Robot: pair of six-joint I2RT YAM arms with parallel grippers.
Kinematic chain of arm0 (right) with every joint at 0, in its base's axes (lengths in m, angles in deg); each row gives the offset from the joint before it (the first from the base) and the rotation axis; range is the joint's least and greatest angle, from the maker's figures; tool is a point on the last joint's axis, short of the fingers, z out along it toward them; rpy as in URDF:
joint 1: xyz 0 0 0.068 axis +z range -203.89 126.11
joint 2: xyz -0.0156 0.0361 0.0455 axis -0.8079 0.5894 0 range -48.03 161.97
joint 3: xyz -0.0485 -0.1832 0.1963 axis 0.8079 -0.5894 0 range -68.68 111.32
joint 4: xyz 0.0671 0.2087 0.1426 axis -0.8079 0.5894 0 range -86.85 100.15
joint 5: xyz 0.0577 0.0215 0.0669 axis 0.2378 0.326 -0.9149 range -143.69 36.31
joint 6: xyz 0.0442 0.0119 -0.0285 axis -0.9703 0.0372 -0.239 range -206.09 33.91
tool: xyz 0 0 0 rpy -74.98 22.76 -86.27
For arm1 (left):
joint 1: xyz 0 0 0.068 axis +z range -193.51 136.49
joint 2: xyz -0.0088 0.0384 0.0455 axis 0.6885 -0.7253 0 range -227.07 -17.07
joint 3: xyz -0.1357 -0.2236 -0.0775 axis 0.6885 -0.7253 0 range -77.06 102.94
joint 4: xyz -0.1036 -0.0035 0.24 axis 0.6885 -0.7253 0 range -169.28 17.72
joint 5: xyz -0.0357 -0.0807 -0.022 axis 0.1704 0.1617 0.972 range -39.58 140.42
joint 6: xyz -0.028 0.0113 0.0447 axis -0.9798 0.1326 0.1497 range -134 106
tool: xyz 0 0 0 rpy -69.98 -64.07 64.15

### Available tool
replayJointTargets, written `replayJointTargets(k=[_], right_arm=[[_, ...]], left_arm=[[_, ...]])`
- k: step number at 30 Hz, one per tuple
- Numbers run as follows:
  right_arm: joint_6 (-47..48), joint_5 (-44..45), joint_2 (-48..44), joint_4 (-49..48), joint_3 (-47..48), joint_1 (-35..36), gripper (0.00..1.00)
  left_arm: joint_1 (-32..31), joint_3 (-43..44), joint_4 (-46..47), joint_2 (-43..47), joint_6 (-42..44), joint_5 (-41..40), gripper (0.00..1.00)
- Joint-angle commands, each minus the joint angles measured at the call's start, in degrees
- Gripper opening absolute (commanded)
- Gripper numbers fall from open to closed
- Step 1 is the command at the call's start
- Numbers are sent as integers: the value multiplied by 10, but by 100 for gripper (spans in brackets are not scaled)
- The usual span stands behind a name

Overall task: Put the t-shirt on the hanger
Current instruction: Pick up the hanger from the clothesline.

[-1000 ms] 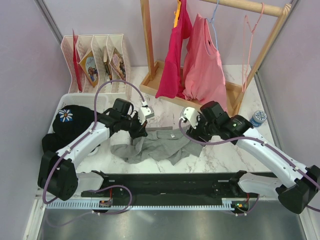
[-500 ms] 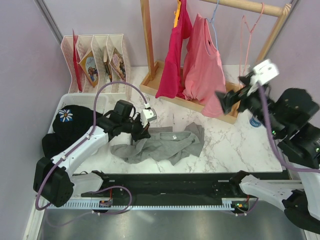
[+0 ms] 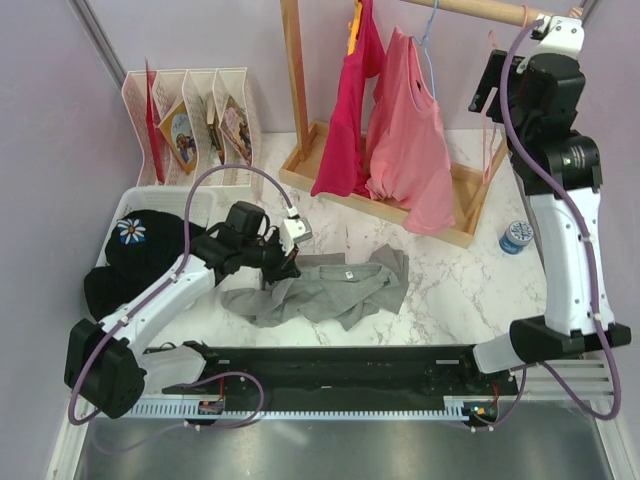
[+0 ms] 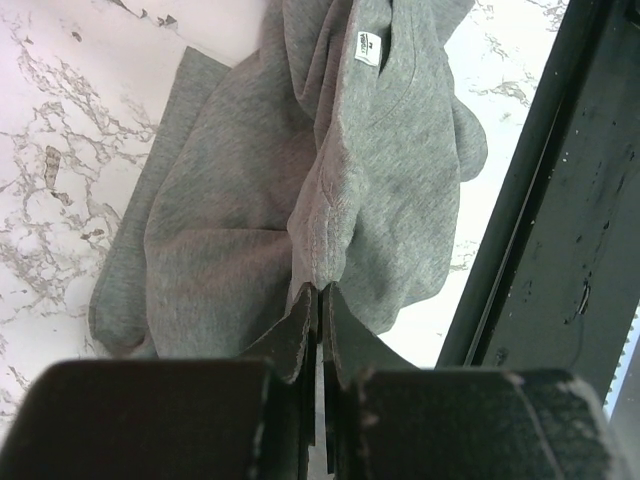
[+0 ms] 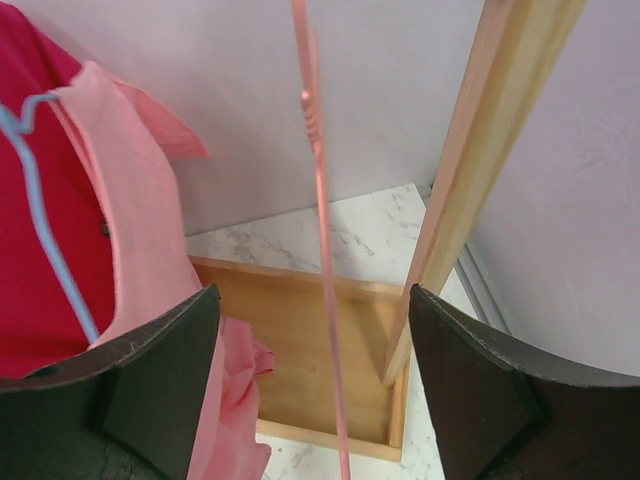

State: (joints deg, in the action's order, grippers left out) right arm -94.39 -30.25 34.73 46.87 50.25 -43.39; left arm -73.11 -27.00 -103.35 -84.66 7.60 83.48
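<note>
The grey t-shirt [image 3: 335, 290] lies crumpled on the marble table, its white neck label [image 4: 368, 45] facing up. My left gripper [image 3: 285, 262] is low over the shirt's left side. In the left wrist view this gripper [image 4: 322, 290] is shut on a raised fold of the t-shirt [image 4: 250, 180]. The salmon-pink hanger [image 3: 487, 150] hangs from the rack's rail at the right end. My right gripper [image 3: 492, 88] is raised beside it. In the right wrist view that gripper [image 5: 314, 290] stands open, and the hanger's [image 5: 319, 210] thin wire runs down between the fingers without touching them.
The wooden rack [image 3: 297, 90] also holds a light pink shirt [image 3: 405, 140] on a light blue hanger and a magenta garment [image 3: 345, 110]. A white basket [image 3: 130, 200] with a black daisy garment sits at left. A book holder [image 3: 195, 100] stands behind it. A small blue-lidded jar [image 3: 516, 236] stands right.
My right arm has swung up from the t-shirt on the table to the hanger at the rail's right end, jaws open. The left gripper stays shut on the shirt.
</note>
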Motion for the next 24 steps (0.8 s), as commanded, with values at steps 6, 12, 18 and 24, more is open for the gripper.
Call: replayJointTargets(k=[6,12,18,24], right_arm=[[-25,-42,30,-22,11,-43,75],[-18,-59,43,-50,-27,-43,65],[-6,-66,54,-86,-59,-44,58],[12,-84,28,-112,-83,-44,17]], left_arm=[[0,-18,15,37,-11,-4,2],[0,-22,15,37,-9,-5,2],[0,-26,15,40,-9,-4,2],[0,-23,14,41,-9,-7,2]])
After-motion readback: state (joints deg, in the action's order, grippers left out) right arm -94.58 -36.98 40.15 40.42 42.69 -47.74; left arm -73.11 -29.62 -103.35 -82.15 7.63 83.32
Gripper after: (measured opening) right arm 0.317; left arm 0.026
